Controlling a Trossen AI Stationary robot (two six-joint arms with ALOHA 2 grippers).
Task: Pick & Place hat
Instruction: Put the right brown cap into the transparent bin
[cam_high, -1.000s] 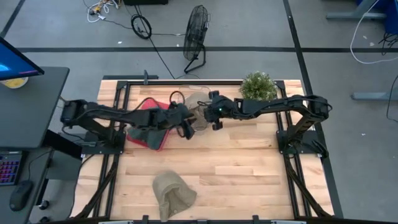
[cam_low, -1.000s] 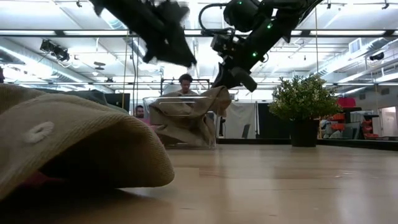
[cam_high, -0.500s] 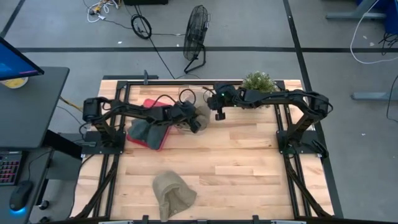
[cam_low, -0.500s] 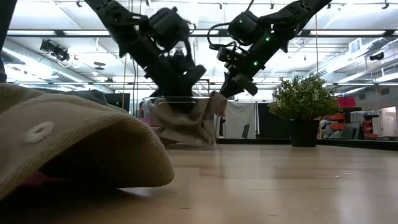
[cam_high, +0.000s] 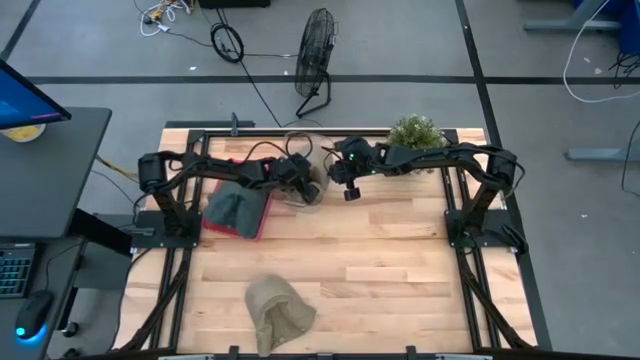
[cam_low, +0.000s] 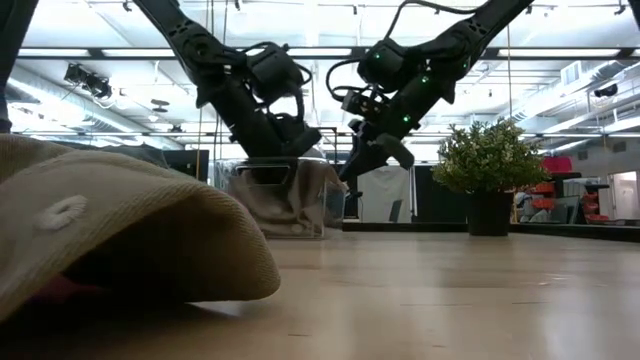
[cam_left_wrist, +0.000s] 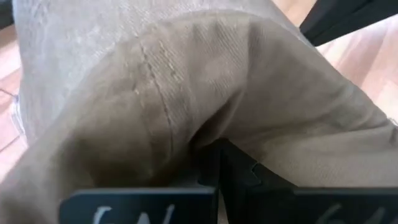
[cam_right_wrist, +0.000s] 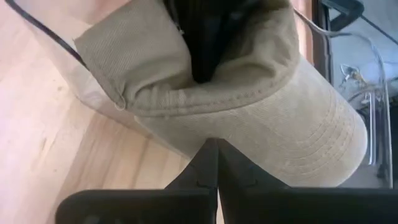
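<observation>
Khaki cotton hat (cam_right_wrist: 261, 112) sits stuffed in a clear plastic bin (cam_low: 300, 200) at about 12 o'clock on the wooden table (cam_high: 400, 260), near the back edge. Left gripper (cam_high: 303, 184) reaches down into the bin from the 9 o'clock side, buried in the hat fabric; the left wrist view shows cloth folded right over its fingers, which look pressed together with no gap, though whether cloth is pinched between them cannot be told. Right gripper (cam_high: 347, 186) hangs just beside the bin on its 3 o'clock side; in the right wrist view its two fingers (cam_right_wrist: 208, 168) meet with no gap, nothing between them, tips just short of the hat brim. Low view shows both arms coming down over the bin, hat bulging against its wall.

A second khaki hat (cam_high: 278, 309) lies at 6 o'clock near the front edge, well apart from the bin. Red pad (cam_high: 255, 222) with grey cloth (cam_high: 230, 208) on it lies at 9 o'clock of the bin. Potted plant (cam_high: 414, 137) at 1 o'clock, back right. Floor fan (cam_high: 315, 50) beyond the table.
</observation>
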